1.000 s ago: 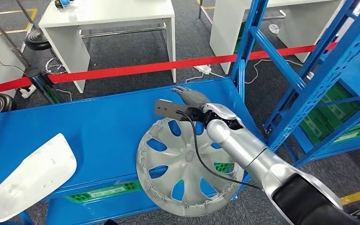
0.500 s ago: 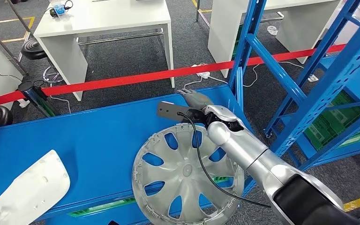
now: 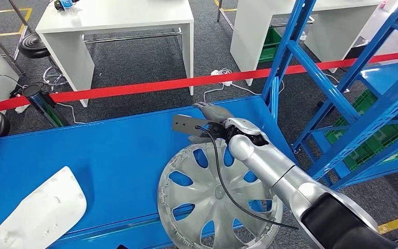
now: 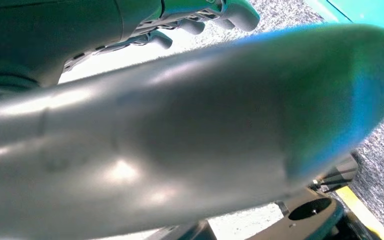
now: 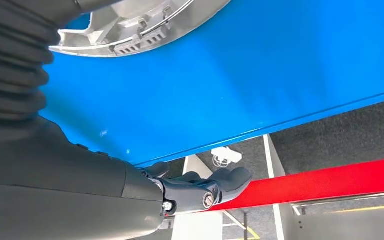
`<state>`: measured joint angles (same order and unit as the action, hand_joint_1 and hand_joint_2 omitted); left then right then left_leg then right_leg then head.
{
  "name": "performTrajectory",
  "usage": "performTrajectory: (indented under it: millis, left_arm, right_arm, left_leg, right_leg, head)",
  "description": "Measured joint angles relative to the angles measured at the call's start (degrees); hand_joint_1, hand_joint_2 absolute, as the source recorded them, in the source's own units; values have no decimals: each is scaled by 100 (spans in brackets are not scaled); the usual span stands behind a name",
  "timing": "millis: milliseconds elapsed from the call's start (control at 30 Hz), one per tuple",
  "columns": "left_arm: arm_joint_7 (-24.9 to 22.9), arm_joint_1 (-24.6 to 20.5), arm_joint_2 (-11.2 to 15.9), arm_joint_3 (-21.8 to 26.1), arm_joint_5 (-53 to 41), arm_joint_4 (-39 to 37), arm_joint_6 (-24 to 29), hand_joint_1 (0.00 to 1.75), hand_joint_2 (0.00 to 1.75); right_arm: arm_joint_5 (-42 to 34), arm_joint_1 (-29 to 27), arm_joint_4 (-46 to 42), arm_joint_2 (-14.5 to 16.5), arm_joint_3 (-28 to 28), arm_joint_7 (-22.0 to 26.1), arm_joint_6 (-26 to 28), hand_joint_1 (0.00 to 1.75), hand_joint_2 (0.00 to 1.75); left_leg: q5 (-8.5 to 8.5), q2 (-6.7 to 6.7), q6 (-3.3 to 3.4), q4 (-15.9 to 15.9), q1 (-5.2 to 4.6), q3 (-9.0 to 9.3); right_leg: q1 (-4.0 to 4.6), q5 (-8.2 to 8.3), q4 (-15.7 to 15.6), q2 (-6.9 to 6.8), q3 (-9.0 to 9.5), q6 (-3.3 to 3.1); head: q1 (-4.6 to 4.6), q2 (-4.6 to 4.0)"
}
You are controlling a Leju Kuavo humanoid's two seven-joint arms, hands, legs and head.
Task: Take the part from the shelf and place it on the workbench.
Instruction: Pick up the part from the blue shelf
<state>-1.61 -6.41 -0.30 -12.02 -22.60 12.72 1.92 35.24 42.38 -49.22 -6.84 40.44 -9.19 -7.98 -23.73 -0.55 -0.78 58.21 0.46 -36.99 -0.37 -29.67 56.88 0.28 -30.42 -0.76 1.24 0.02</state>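
The silver hubcap (image 3: 218, 201) lies roughly flat on the blue shelf (image 3: 109, 155), spoked face up, its near edge hanging past the shelf's front rim; being round, it has no long axis. It is a multi-spoke wheel cover with blue showing through its openings and ribbed clips under its rim. The right hand (image 3: 213, 122) reaches forward over the cover's far edge, fingers stretched out and apart, grasping nothing. The left hand (image 4: 205, 12) holds nothing.
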Motion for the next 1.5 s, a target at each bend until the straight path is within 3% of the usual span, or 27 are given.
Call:
performTrajectory:
  millis: [67, 167, 1133, 1500]
  left_arm:
    - [7, 0, 2, 0, 0, 0, 0, 0, 0]
    - [31, 0, 2, 0, 1, 0, 0, 0, 0]
    - [48, -9, 2, 0, -2, 5, 0, 0, 0]
    - [26, -41, 2, 0, 23, 7, 0, 0, 0]
  right_arm:
    - [-37, -1, 0, 0, 0, 28, -32, 0, 175]
    - [-125, 0, 0, 0, 0, 113, -103, 0, 175]
    - [-372, 52, 107, 0, 171, 153, -572, 0, 175]
    - [-386, 15, 665, 34, 539, 223, -756, 0, 175]
  left_leg:
    - [2, 1, 4, 1, -4, 3]
    - [8, 4, 8, -1, -4, 12]
    - [17, 7, -3, -5, -1, 29]
    - [17, 6, -3, -5, -1, 29]
  right_leg:
    - [-7, 2, -3, 0, 2, 53]
    - [-6, 5, 2, 0, 3, 66]
    - [-2, -7, 42, 0, -1, 55]
    - [-1, -8, 43, -1, 3, 54]
  head:
    - [-1, 0]
    - [-2, 0]
    - [-2, 0]
    - [-2, 0]
